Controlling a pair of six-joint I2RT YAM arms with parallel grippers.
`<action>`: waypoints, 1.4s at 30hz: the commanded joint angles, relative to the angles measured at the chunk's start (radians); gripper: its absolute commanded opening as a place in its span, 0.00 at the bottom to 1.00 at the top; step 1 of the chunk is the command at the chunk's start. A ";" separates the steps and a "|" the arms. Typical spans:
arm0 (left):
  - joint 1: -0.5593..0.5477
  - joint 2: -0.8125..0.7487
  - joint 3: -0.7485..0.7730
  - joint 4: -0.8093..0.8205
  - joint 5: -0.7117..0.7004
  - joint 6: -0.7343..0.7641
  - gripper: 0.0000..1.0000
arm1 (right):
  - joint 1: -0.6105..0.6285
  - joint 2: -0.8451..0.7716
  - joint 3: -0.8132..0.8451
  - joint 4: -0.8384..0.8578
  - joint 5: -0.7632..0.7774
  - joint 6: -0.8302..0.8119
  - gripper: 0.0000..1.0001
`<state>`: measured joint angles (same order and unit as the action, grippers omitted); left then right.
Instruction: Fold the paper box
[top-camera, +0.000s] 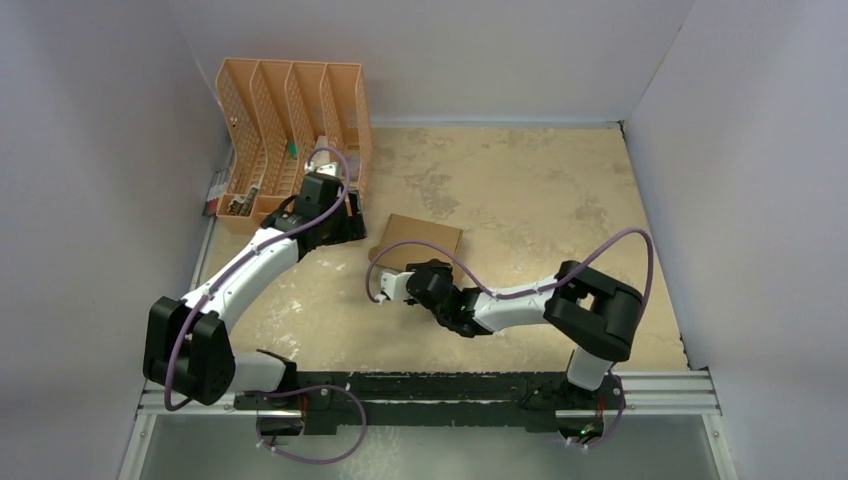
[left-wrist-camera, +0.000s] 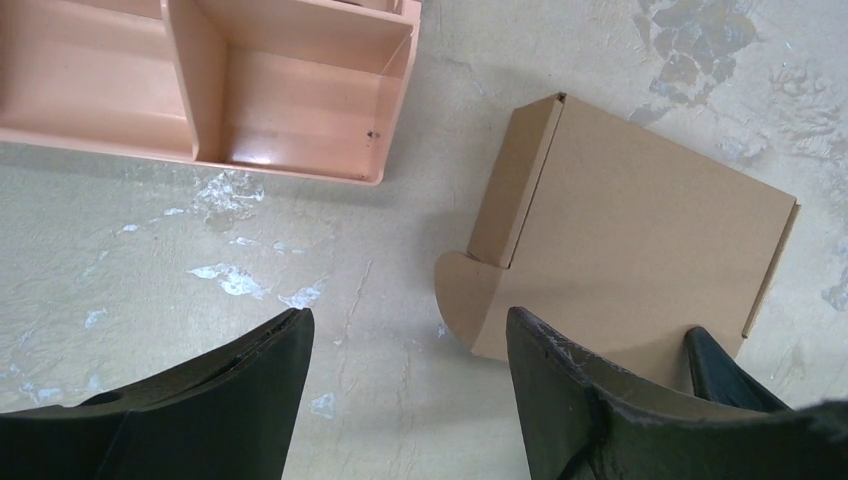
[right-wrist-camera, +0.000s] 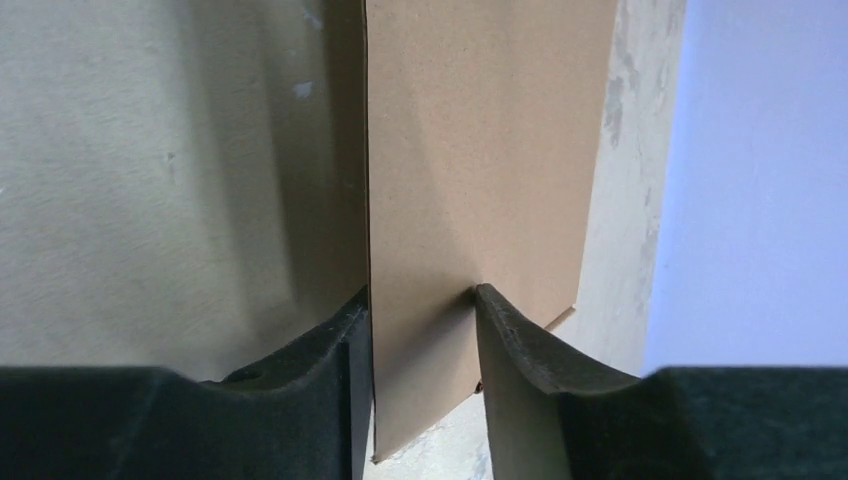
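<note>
The box (top-camera: 425, 238) lies flat near the middle of the table (top-camera: 520, 190), right of the organiser (top-camera: 290, 130). The right claw (right-wrist-camera: 420, 330) is closing on its near edge. The left claw (left-wrist-camera: 405, 390) hangs apart, just left of the box.

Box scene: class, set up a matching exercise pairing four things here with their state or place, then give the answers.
1. box
2. organiser
3. left gripper
4. right gripper

a. open above the table
b. orange, at the far left
c. brown, lying mid-table
d. straddling a cardboard edge

Pairs: 1-c, 2-b, 3-a, 4-d
</note>
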<state>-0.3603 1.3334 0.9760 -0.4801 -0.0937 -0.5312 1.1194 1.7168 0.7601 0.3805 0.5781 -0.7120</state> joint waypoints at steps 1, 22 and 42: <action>0.007 -0.026 0.027 0.007 -0.026 0.020 0.71 | 0.003 0.006 -0.005 0.126 0.072 -0.044 0.37; 0.011 -0.107 0.334 -0.223 -0.061 0.104 0.71 | -0.293 -0.224 0.358 -0.628 -0.763 0.395 0.00; 0.012 -0.029 0.307 -0.257 0.111 0.265 0.71 | -0.452 0.072 0.770 -1.026 -0.987 0.355 0.18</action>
<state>-0.3546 1.2758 1.2911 -0.7418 -0.0296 -0.3588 0.6628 1.7889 1.4551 -0.5591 -0.4267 -0.3347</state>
